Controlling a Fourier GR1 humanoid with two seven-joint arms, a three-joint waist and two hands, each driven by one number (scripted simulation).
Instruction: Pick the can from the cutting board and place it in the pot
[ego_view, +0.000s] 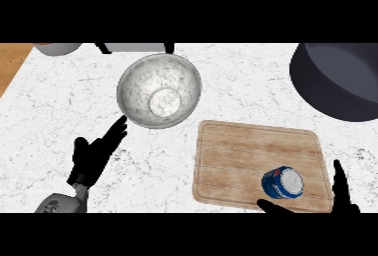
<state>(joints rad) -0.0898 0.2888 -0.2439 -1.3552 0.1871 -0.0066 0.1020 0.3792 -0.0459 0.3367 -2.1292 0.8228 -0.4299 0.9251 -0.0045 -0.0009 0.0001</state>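
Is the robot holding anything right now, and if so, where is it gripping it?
Nothing is held. The can lies on the cutting board, with the right hand open around it. The left hand is empty.

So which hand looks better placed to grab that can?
The right hand. Its open thumb and fingers already sit either side of the can on the cutting board. The left hand is off the board, near the metal bowl.

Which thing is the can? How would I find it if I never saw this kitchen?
Find the wooden cutting board on the white counter's right half. The can sits in the board's near right corner, just ahead of the right hand. It is small and blue with a pale round top, unlike the big shiny bowl and dark pot.
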